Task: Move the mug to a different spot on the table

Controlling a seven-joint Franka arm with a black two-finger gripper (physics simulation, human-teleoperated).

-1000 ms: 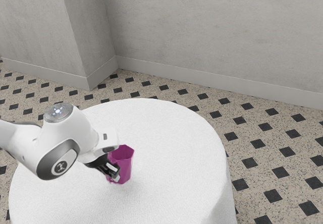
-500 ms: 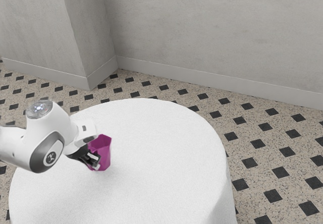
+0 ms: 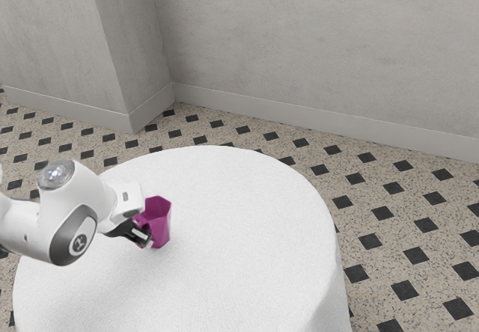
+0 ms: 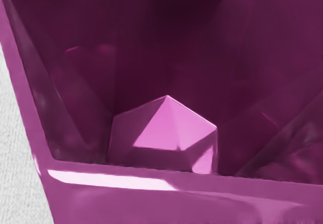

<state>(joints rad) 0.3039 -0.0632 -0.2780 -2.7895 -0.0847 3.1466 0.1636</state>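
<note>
The faceted magenta mug [image 3: 159,216] stands nearly upright, mouth open upward, over the part of the round white tabletop [image 3: 254,220] toward the exterior view's left, well in from the edge. Whether its base rests on the cloth-like surface or hangs just above it cannot be told. The black two-finger hand [image 3: 139,235] is clamped on the mug's wall on the side facing the arm, one finger showing dark against the outside of that wall. In the wrist view the mug's hollow [image 4: 161,82] lies directly under the hand (a pale pink angular floor at its bottom). The white arm [image 3: 67,220] comes in low from the exterior view's left, its rounded last joints bent and the wrist angled down toward the mug.
</note>
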